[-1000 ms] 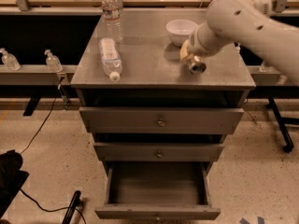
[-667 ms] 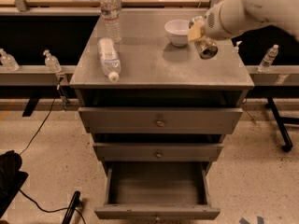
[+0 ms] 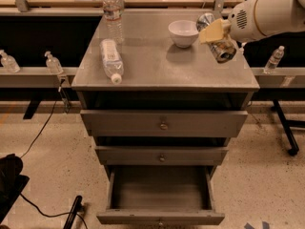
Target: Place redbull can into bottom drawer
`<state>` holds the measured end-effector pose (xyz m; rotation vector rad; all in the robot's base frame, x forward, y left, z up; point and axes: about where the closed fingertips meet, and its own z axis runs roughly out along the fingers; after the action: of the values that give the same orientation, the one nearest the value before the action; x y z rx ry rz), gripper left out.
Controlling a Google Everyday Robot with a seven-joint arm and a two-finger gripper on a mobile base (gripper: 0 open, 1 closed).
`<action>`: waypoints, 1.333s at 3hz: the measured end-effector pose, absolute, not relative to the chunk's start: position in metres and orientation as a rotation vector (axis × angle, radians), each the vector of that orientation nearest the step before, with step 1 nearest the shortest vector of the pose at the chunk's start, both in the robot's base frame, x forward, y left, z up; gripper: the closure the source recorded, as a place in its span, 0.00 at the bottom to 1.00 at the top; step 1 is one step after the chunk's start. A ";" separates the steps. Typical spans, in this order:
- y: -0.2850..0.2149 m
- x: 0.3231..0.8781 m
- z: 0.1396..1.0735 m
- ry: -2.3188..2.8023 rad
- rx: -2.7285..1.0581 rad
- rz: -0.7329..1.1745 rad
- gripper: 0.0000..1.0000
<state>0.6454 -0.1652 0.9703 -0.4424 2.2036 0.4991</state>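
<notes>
The gripper (image 3: 215, 34) hangs above the far right part of the bench (image 3: 157, 73), just right of the white bowl (image 3: 183, 32). Its jaws are clamped on the redbull can (image 3: 223, 50), which lies tilted between them, clear of the bench top, with one shiny round end showing up and to the left. The bottom drawer (image 3: 159, 191) is pulled out towards the near side, low in the cabinet and well apart from the can, and its tray looks bare.

The step in hand looks like the carry from bench to drawer. To do it well, the arm should probably swing the can near-wards past the bench's front edge before it drops, so that neither can nor wrist catches the lip or the two shut drawer fronts. It should then go down over the middle of the open tray, well inside the low front panel, and let go only when the can is close to the tray floor, since a tilted round can dropped from height would likely roll or bounce.

Count, left to right:
- Two small bottles (image 3: 8, 61) on the left ledge.
- One upright water bottle (image 3: 113, 11) and one lying water bottle (image 3: 111, 58) on the bench.
- One bowl.
- One can.
- Two small bottles (image 3: 275, 58) on the right ledge.
- Three drawers: top drawer (image 3: 163, 123), middle drawer (image 3: 161, 155), and the bottom one open.
</notes>
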 end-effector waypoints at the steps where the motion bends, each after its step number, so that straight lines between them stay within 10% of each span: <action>1: -0.164 0.647 0.970 2.203 -0.448 0.494 1.00; 4: -0.130 0.572 0.831 2.143 -0.711 1.022 1.00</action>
<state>0.5719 -0.1297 0.8314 -0.7113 2.1425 1.0225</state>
